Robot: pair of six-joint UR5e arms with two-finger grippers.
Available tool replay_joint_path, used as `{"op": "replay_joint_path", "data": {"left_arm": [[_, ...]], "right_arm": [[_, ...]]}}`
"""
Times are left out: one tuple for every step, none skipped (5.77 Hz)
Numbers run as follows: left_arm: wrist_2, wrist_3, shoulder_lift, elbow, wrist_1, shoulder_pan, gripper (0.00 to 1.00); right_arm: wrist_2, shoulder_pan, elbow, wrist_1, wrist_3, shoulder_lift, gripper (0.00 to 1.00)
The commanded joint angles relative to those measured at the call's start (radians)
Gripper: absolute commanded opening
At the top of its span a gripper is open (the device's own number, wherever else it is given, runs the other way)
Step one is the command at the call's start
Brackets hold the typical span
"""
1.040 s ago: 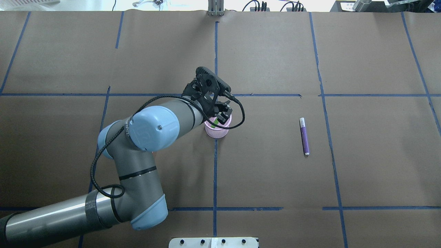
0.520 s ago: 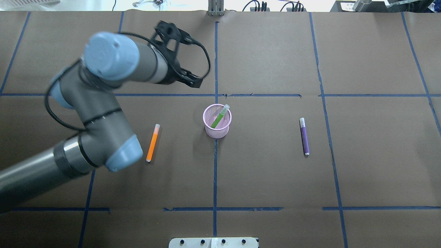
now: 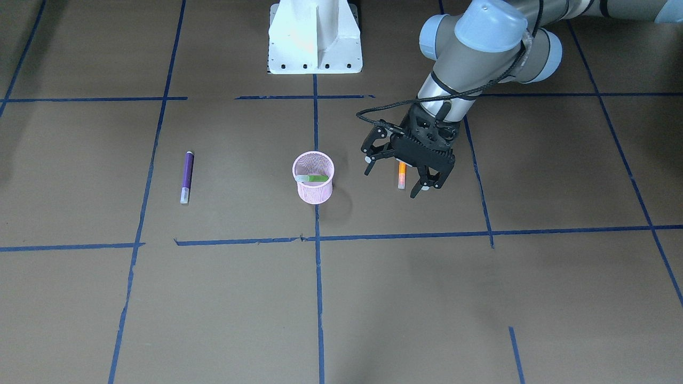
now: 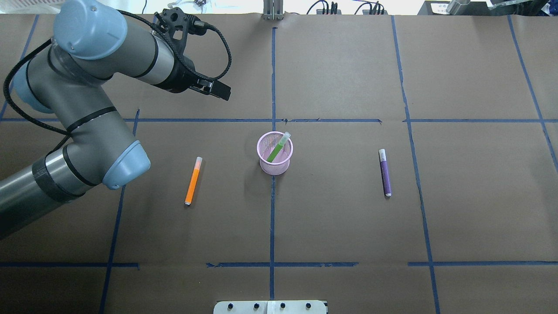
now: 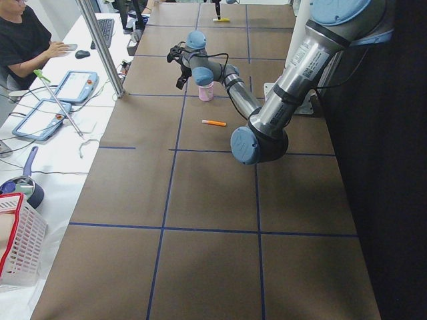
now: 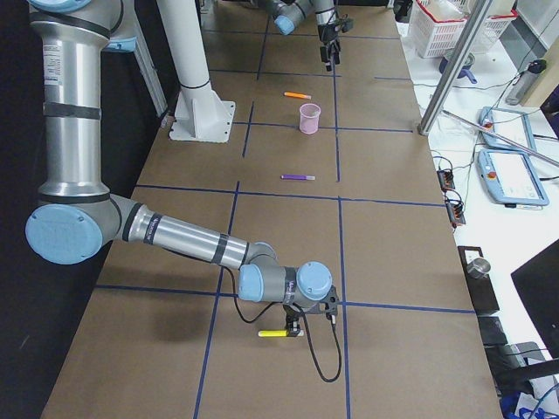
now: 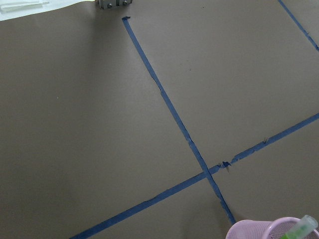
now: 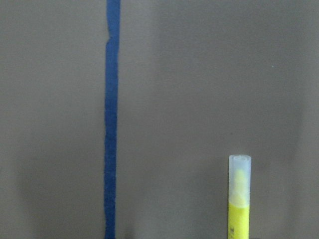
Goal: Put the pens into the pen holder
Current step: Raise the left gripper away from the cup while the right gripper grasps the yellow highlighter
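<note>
L gripper [image 4: 216, 90] off pen holder [image 4: 273, 168], now far-left.

Brown paper-covered table [image 4: 340, 218] gridded with blue tape [image 4: 272, 218]; white side bench [image 5: 67, 127] beside it; operator [image 5: 23, 40] seated there.

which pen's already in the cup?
The green pen: it leans inside the pink cup. The orange pen and the purple pen lie flat on the table, one on each side.

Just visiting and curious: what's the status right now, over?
Left tool open, empty, raised. Right tool beside yellow pen, grip unclear. Green pen in pen holder; orange pen, purple pen lie on table. Nothing around them.
</note>
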Motion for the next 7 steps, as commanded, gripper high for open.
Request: {"op": "replay_joint_path", "data": {"left_arm": [[-0.001,-0.001,0.004,-0.011,0.001,-0.001,1.00],[-0.001,-0.001,0.004,-0.013,0.001,-0.001,1.00],[-0.003,-0.001,0.005,-0.013,0.001,-0.001,1.00],[-0.003,-0.001,0.007,-0.013,0.000,-0.001,1.00],[-0.003,-0.001,0.007,-0.018,0.000,-0.003,1.00],[-0.003,-0.001,0.015,-0.021,-0.003,-0.001,1.00],[-0.003,-0.001,0.018,-0.022,-0.005,-0.001,1.00]], "right_arm": [[-0.008,0.000,-0.071,0.002,0.002,0.028,0.92],[-0.017,0.002,-0.077,0.002,0.002,0.028,0.84],[-0.062,0.002,-0.088,0.002,0.002,0.028,0.84],[-0.077,0.002,-0.096,0.002,0.002,0.028,0.83],[-0.077,0.002,-0.100,0.001,0.001,0.027,0.82],[-0.077,0.000,-0.106,0.001,0.004,0.027,0.80],[-0.076,0.000,-0.108,0.001,0.004,0.028,0.80]]}}
